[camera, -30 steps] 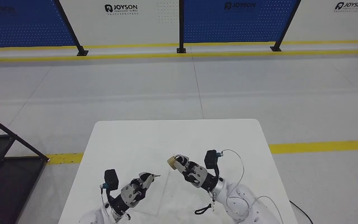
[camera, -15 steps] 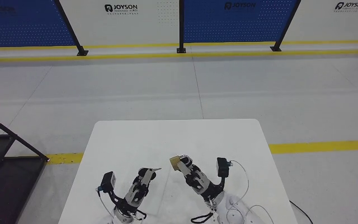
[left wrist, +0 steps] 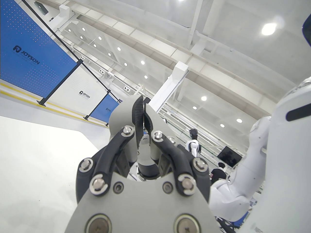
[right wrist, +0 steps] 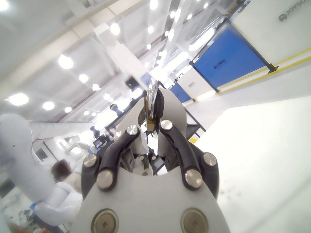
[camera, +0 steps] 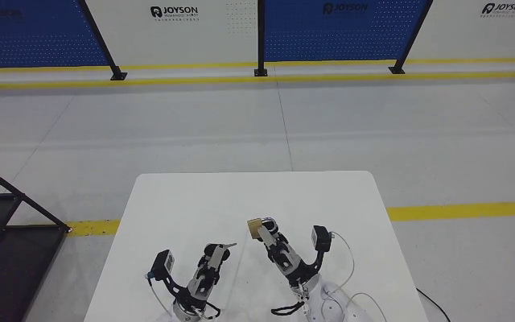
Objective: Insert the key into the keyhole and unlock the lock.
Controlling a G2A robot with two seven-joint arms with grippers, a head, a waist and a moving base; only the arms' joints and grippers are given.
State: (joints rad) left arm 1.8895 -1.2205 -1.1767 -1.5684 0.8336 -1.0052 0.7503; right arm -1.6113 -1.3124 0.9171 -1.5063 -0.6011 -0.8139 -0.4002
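The thin silver key [camera: 229, 245], clamped in the left claw [camera: 222, 248], may slip past the brass padlock [camera: 254, 229], clamped in the right claw [camera: 263, 233], if misaligned.

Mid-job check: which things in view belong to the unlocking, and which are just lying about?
Job:
key, pinched in the left claw
brass lock, gripped in the right claw
Both are held above the white table.

Not part of it:
black rack beside the table
blue barrier panels across the floor
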